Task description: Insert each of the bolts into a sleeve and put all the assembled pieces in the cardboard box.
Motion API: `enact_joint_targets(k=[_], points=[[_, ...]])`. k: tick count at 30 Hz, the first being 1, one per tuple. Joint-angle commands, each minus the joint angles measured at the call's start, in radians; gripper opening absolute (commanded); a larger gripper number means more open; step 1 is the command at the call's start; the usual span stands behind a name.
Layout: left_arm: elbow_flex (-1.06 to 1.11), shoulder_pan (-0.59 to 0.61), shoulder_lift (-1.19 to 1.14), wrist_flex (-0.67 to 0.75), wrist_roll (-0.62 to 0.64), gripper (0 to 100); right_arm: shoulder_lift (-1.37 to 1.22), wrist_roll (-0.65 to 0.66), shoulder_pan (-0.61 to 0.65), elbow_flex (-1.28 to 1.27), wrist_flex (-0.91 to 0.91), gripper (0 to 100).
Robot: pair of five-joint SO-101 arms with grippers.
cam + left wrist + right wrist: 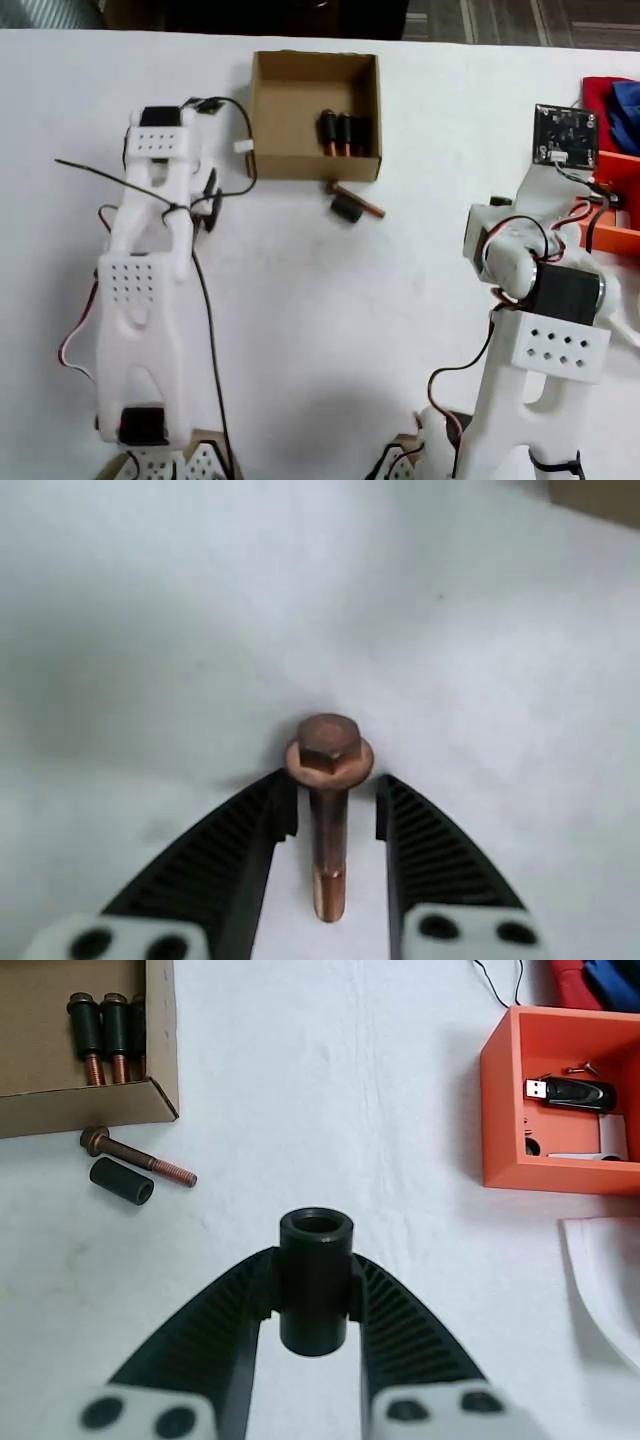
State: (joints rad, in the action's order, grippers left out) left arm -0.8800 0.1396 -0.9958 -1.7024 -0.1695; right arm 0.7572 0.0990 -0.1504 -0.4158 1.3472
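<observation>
My left gripper is shut on a copper bolt, hex head away from the wrist, held above the white table. In the high view the left gripper sits left of the cardboard box. My right gripper is shut on a black sleeve, upright with its bore showing. The cardboard box holds three assembled pieces. In front of the box lie a loose bolt and a loose sleeve.
An orange bin with a USB stick stands at the table's right side, beside red and blue cloth. A white sheet lies near the bin. Cables trail around the left arm.
</observation>
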Motion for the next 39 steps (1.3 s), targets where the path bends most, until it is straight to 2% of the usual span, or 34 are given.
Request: enact_joint_targets(k=[1, 6, 14, 17, 20, 23, 26, 32, 35, 39], points=[[-0.024, -0.006, -0.002, 0.040, -0.002, 15, 0.019, -0.008, 0.007, 0.003, -0.018, 2.0], [-0.024, -0.005, -0.002, 0.040, -0.002, 2, 0.019, -0.008, 0.005, 0.003, -0.018, 2.0], [-0.036, -0.005, 0.018, 0.029, -0.003, 3, 0.027, -0.006, 0.005, 0.003, -0.016, 2.0], [-0.127, -0.006, 0.068, -0.057, -0.003, 3, 0.028, -0.002, 0.004, 0.003, -0.016, 2.0], [-0.199, -0.008, 0.161, -0.089, -0.002, 3, 0.028, 0.000, 0.004, 0.003, -0.016, 2.0], [-0.177, -0.003, 0.315, -0.089, -0.002, 3, 0.028, 0.000, 0.004, 0.003, -0.016, 2.0], [-0.048, -0.008, 0.511, -0.089, -0.002, 3, 0.042, 0.000, 0.004, 0.005, -0.010, 2.0], [0.426, -0.064, 0.990, -0.083, 0.000, 3, 0.209, 0.000, 0.013, 0.003, 0.004, 2.0], [0.593, -0.118, 1.192, -0.055, 0.003, 3, 0.280, 0.000, 0.062, -0.029, -0.002, 2.0], [0.702, -0.124, 1.412, 0.000, 0.005, 3, 0.323, 0.000, 0.182, -0.153, -0.051, 2.0]])
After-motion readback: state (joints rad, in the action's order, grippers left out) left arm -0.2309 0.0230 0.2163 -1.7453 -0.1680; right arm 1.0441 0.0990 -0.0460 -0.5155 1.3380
